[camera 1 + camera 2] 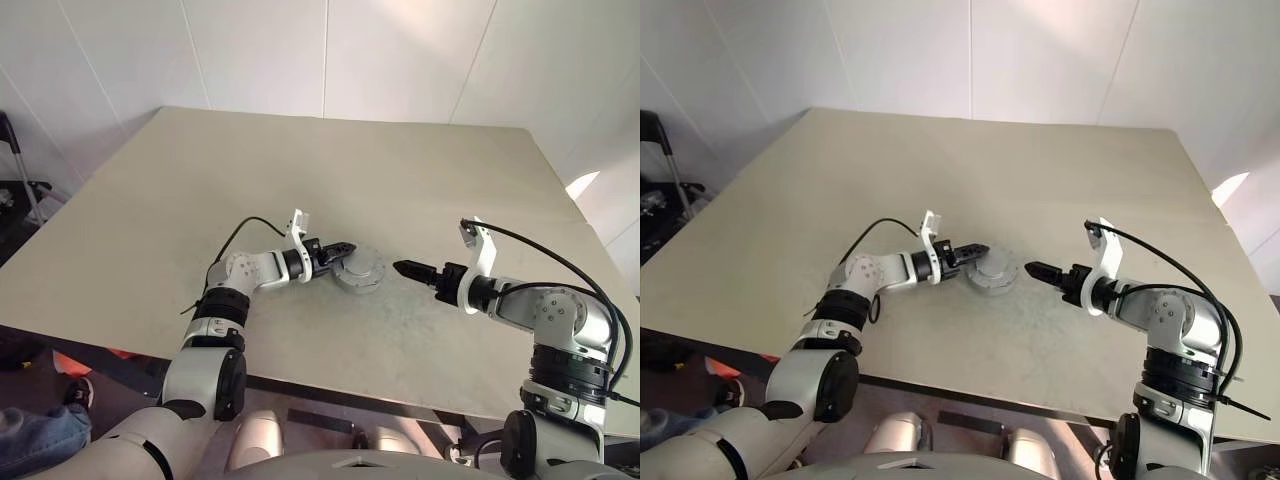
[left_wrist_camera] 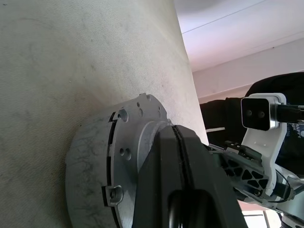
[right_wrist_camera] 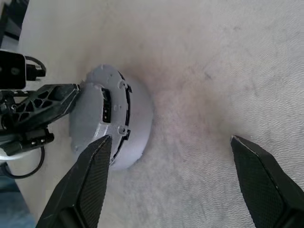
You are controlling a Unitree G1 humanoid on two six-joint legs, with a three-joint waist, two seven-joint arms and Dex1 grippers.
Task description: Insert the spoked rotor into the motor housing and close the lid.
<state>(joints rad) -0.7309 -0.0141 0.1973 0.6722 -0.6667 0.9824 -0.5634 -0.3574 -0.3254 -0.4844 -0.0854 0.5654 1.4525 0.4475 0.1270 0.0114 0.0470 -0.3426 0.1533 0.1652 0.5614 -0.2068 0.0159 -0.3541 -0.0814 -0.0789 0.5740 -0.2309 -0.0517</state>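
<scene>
Left eye view: a beige bench (image 1: 420,170) fronts white panelled walls (image 1: 330,55). Well back from its front edge sits the silver lid (image 1: 360,270) on the housing. The shut left hand (image 1: 340,251) rests on the lid; the right hand (image 3: 171,178) gapes empty, just beside.

The table (image 1: 200,190) is a pale beige, faintly mottled with grey scuffs. On it sits the lid (image 1: 358,268), a dull silver-grey with dark slots around its rim. The left gripper (image 1: 341,248) has black fingers behind a white bracket, and so does the right gripper (image 1: 403,268). The arms are silver-grey with black bands and thin black cables. The wall (image 1: 330,55) behind is white with thin grey seams.
</scene>
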